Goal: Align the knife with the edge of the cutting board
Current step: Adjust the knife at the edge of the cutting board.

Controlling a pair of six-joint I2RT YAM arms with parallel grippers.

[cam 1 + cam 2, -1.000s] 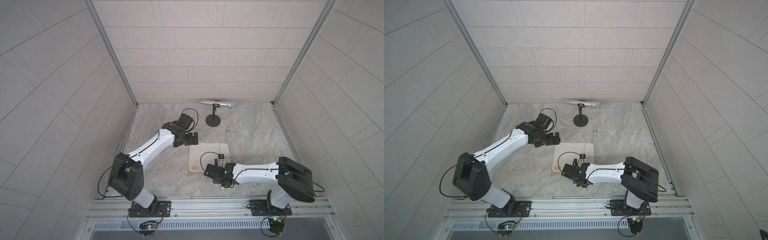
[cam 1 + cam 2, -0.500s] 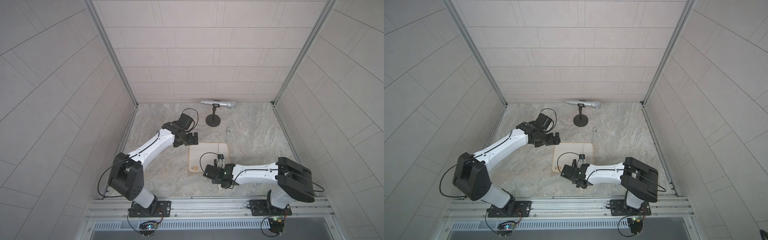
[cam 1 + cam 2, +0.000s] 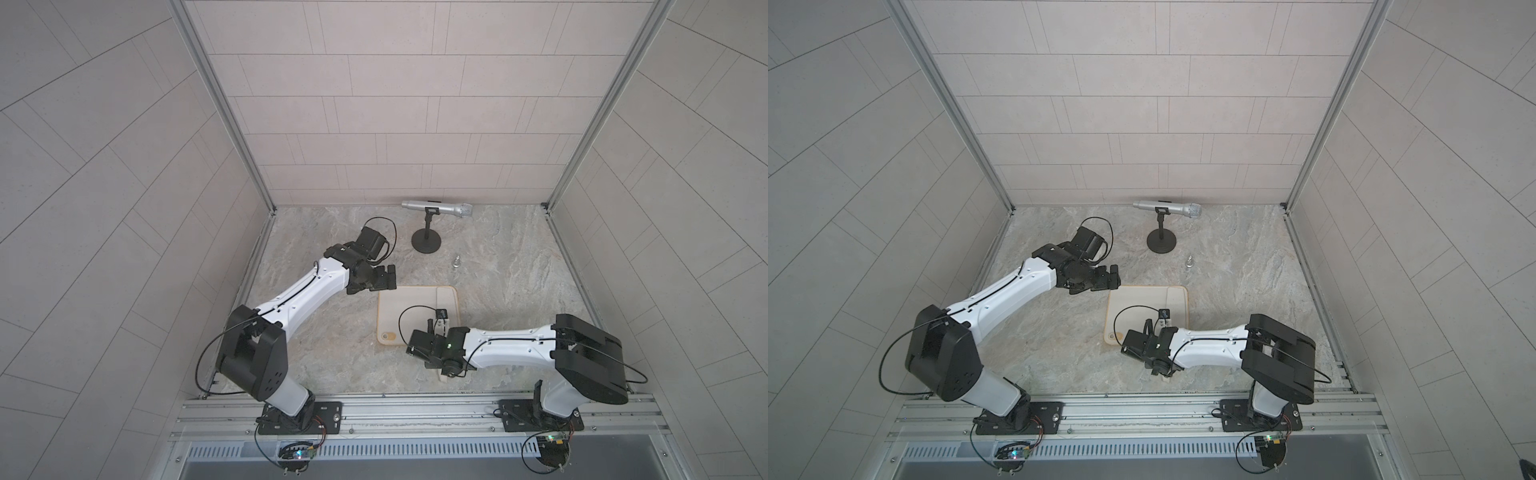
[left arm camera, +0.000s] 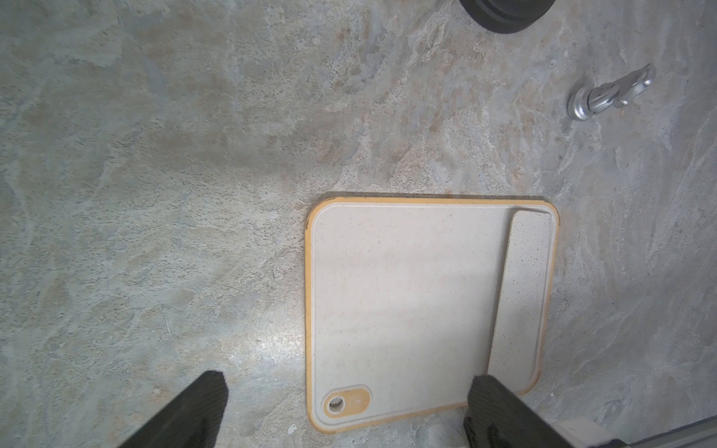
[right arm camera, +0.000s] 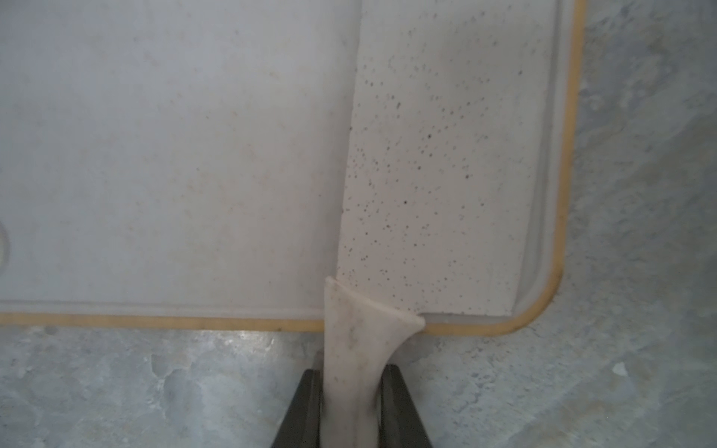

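Little has changed from the earlier pictures: both arms sit almost where they were, and the left gripper (image 4: 349, 384) hangs wide open with the cutting board (image 4: 388, 291) just ahead of its fingertips. The right gripper (image 5: 351, 378) is clamped on the knife (image 5: 438, 174) by its smooth, waisted beige handle, which sticks off the board's edge into the jaws. Ahead of them the broad, speckled, pale rectangular blade lies flat on the matt cream board, close along its tan-rimmed side by a rounded corner, over a mottled grey stone table (image 5: 640, 232).

Robot lab cell: tiled walls (image 3: 395, 104), mounting rail (image 3: 415, 409).
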